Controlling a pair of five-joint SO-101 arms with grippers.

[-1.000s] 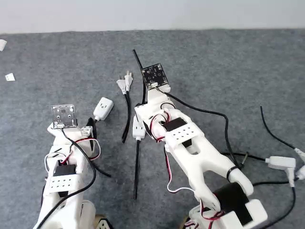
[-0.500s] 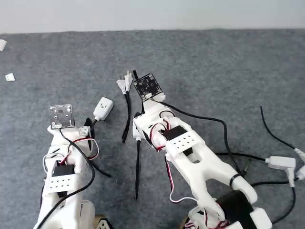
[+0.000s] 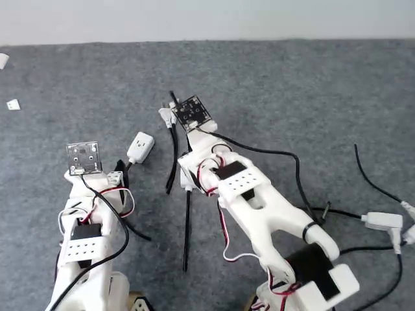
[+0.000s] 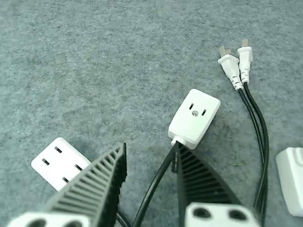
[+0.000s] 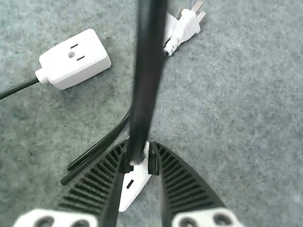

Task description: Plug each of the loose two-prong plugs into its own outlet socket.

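Two loose white two-prong plugs (image 3: pixel 167 115) (image 4: pixel 234 64) (image 5: pixel 187 23) lie side by side on the grey carpet, their black cords trailing back. A white single outlet socket (image 3: pixel 140 147) (image 4: pixel 195 117) (image 5: pixel 73 59) lies left of them. My left gripper (image 4: pixel 149 172) (image 3: pixel 123 172) is open, low over that socket's cord, a little short of the socket. A white multi-outlet block (image 4: pixel 59 163) lies beside one finger. My right gripper (image 5: pixel 137 158) is shut on the end of a thick black cord (image 5: pixel 147 71), with a white socket body (image 5: pixel 132 182) behind the fingertips, just short of the plugs.
A long black cord (image 3: pixel 186 227) runs back along the carpet between the arms. At the right edge lie a white adapter (image 3: pixel 382 221) and thin black cables (image 3: pixel 305 188). Small white scraps (image 3: pixel 13 104) sit at the far left. The carpet beyond the plugs is open.
The right arm has turned a little with the black cord, its wrist still near the two plugs. The left arm has barely moved.
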